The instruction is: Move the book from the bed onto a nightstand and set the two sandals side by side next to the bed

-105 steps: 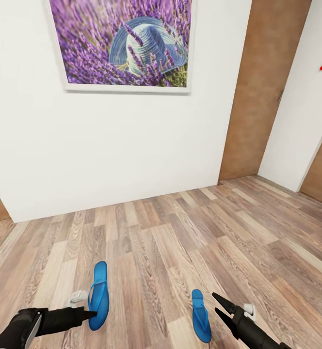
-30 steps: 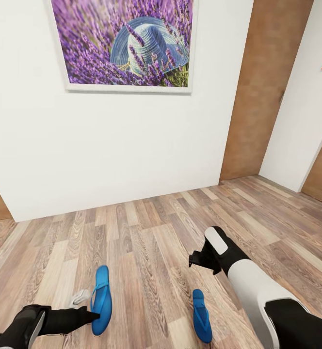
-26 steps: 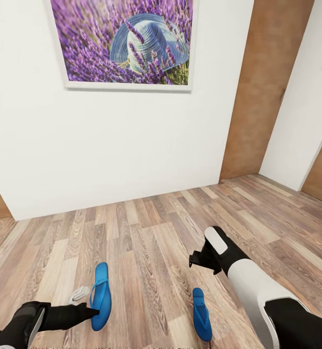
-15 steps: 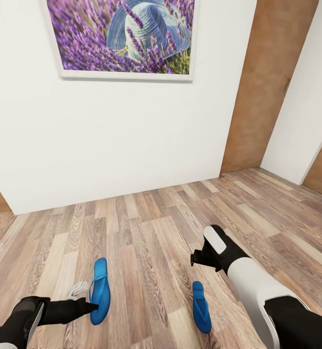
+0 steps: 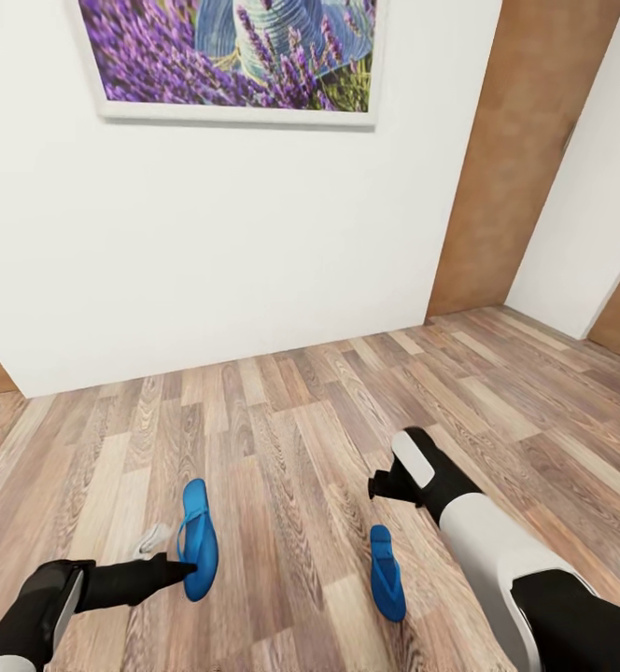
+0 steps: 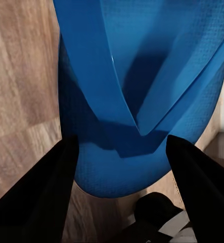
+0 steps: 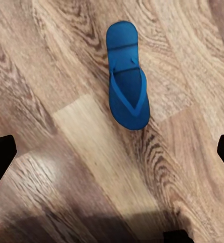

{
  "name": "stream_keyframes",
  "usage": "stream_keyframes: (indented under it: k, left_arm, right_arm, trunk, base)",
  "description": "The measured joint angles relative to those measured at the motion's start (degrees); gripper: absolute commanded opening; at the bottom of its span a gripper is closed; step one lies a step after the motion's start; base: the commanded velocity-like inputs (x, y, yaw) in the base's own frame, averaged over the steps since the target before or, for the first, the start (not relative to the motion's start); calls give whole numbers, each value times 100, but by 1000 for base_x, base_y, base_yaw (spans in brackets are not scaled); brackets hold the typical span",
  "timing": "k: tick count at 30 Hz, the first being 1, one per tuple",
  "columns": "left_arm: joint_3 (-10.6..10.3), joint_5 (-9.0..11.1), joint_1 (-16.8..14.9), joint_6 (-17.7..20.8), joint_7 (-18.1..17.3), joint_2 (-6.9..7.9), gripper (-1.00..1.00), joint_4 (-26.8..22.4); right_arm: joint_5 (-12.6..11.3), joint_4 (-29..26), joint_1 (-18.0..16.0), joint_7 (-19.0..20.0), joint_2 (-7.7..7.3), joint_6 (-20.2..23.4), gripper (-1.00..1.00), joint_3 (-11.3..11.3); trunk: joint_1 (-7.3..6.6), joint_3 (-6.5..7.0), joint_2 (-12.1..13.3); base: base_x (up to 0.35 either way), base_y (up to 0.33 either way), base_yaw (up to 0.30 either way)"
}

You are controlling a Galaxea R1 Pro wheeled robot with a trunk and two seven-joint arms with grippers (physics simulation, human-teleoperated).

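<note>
Broadly, you are facing a white wall (image 5: 207, 252) with a lavender picture (image 5: 231, 56) hung high on it and a wood-plank floor (image 5: 291, 439) running from its foot toward you; a brown door panel (image 5: 525, 159) stands at the far right. No bed, nightstand or book shows from this spot, so only the sandal half of the task is in hand.

Your right arm (image 5: 497, 551) is raised over the floor at the near right, bent so its wrist camera looks straight down. That pose suits lining up a descent: in the right wrist view the right sandal (image 7: 127, 76) lies flat on the planks, strap up, well apart from the right gripper (image 7: 112, 152), whose dark fingertips sit wide at the edges, spread and empty.

Your left arm (image 5: 77, 593) reaches low across the near left. The left gripper (image 6: 122, 177) stands parted around the end of the left sandal (image 5: 198, 551), a finger on each side; I cannot tell whether they touch it, but they are not clamped yet. A small white object (image 5: 151, 539) lies just beside that sandal.

The two sandals lie roughly parallel but well apart, so they need bringing together.
</note>
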Motion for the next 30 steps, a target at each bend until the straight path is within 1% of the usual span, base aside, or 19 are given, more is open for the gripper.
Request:
stream_keyframes:
  k: [1, 3, 6, 8, 9, 12, 13, 16, 23, 30]
  left_arm:
    - [-5, 44, 0, 14, -27, 4, -100, -10]
    - [-11, 66, 0, 20, -44, 6, -100, -20]
    - [-20, 104, 0, 39, -68, 4, -100, -47]
    - [-23, 109, 0, 43, -74, 3, -100, -73]
    - [-24, 118, 0, 52, -78, 2, -100, -106]
    - [-26, 118, 0, 62, -80, 1, -100, -155]
    - [-26, 121, 0, 76, -82, 1, -100, -182]
    - [-27, 121, 0, 97, -83, 6, -100, -216]
    - [-27, 118, 0, 110, -83, 27, -100, -239]
    - [-27, 119, 0, 113, -91, 35, -100, -243]
  right_arm:
    - [63, -42, 0, 53, -2, -15, 100, 29]
    - [144, -73, 0, 117, -4, -25, 100, 64]
    - [357, -105, -5, 391, -4, -47, 100, 116]
    - [446, -110, -6, 506, -3, -56, 100, 126]
    - [531, -113, -9, 585, -1, -64, 100, 132]
    - [667, -115, -22, 658, 3, -73, 100, 141]
    - [745, -116, -35, 686, 6, -75, 100, 144]
    - [848, -114, -65, 716, 6, -76, 100, 148]
    - [940, -110, -162, 734, 3, -75, 100, 150]
    - [961, -101, -244, 736, 2, -66, 100, 150]
  trunk:
    - [3, -22, -1]
    - [8, -67, -4]
    - [15, -133, -8]
    - [21, -177, -11]
    - [23, -200, -12]
    - [31, -266, -16]
    - [33, -288, -18]
    - [41, -355, -22]
    - [59, -510, -31]
    - [77, -665, -40]
  base:
    - [0, 0, 0]
    - [0, 0, 0]
    - [0, 0, 0]
    - [0, 0, 0]
    - [0, 0, 0]
    - [0, 0, 0]
    - [0, 0, 0]
    - [0, 0, 0]
    - [0, 0, 0]
    - [0, 0, 0]
